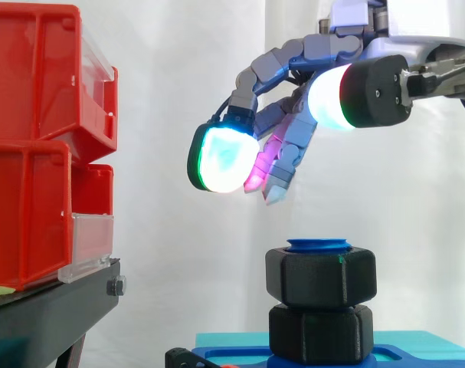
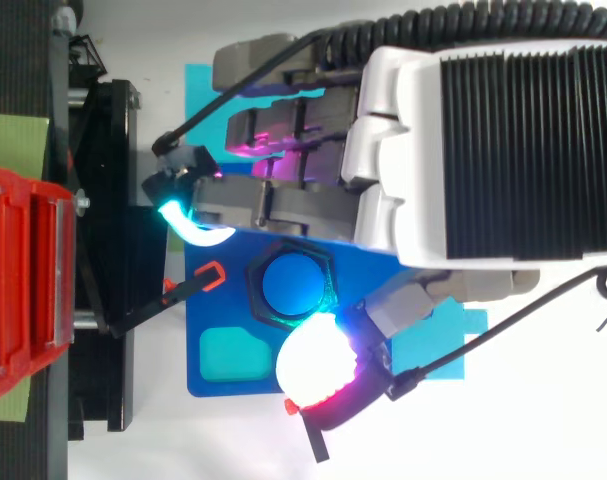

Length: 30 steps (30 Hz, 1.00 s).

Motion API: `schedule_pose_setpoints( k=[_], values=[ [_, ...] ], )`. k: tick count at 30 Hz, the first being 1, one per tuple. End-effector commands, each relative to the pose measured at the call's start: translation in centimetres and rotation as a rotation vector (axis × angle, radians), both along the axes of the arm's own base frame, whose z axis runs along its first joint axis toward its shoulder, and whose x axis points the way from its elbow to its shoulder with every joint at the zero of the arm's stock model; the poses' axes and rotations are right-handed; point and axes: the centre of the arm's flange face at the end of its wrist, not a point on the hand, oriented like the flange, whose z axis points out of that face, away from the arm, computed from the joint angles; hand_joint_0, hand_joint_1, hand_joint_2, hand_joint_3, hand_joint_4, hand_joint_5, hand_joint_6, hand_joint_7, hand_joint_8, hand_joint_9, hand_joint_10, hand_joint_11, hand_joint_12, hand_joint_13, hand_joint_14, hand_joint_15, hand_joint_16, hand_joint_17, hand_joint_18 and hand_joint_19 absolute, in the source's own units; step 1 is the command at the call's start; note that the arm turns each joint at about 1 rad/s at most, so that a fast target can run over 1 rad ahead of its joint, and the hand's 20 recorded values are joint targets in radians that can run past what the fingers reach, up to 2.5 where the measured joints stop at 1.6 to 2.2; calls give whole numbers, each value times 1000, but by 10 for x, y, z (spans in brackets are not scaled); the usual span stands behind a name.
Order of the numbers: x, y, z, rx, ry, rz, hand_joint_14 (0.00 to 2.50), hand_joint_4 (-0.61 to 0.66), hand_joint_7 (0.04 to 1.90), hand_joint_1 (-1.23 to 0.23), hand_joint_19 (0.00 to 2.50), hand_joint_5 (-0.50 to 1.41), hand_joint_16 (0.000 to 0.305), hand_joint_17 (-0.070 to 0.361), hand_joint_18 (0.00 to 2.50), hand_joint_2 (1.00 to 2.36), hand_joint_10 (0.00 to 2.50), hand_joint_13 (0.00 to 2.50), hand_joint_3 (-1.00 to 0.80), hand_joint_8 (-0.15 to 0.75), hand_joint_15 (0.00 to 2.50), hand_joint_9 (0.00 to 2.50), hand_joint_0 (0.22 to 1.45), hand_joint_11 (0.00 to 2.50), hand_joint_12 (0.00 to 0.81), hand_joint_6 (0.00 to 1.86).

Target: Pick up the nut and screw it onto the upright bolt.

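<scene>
Nut (image 1: 320, 277), black and hexagonal, sits at the top of the blue bolt (image 1: 318, 245), above a second black hex (image 1: 320, 333). It looks rigid and light, probably plastic, and is best pinched across opposite flats. The hand (image 1: 282, 61) hovers at its 12 o'clock, fingers loosely spread and holding nothing; a blue plate (image 2: 208, 310) lies beneath, and red bins (image 1: 33, 153) at 9 o'clock leave room.

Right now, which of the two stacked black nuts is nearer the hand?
The upper nut, around the blue bolt just under its top; the open hand hangs above it. The lower nut sits beneath, against the blue base.
</scene>
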Motion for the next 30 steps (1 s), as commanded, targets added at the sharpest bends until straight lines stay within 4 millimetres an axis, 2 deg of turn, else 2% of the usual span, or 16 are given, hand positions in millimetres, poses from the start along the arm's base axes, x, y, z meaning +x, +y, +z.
schedule_pose_setpoints(
  k=[1,8,18,27,28,29,30],
  values=[
    [0,7,-5,0,3,3,0,221,631,-329,0,-102,18,42,469,1000,0,807,-500,216,0,982,495,0,182,501],
    [0,20,-11,1,4,-9,0,265,599,-336,0,-66,15,35,458,1000,0,811,-500,232,0,1012,502,0,166,501],
    [1,29,-18,-1,26,-3,0,273,864,-349,0,-43,11,24,480,1000,0,845,-500,237,0,977,507,0,163,503],
    [-1,29,-20,-2,33,-3,0,249,725,-356,0,-67,12,26,479,1000,0,848,-500,227,0,971,504,0,165,502],
    [-1,29,-24,-2,36,-1,0,247,696,-357,0,-72,12,26,479,1000,0,849,-500,225,0,972,504,0,165,502],
    [-5,29,-36,-3,58,0,0,242,680,-357,0,-74,12,27,479,1000,0,849,-500,225,0,970,503,0,167,502],
    [-5,29,-36,-3,58,0,0,242,666,-357,0,-76,12,27,476,1000,0,845,-500,222,0,967,503,0,168,502]
  ],
)
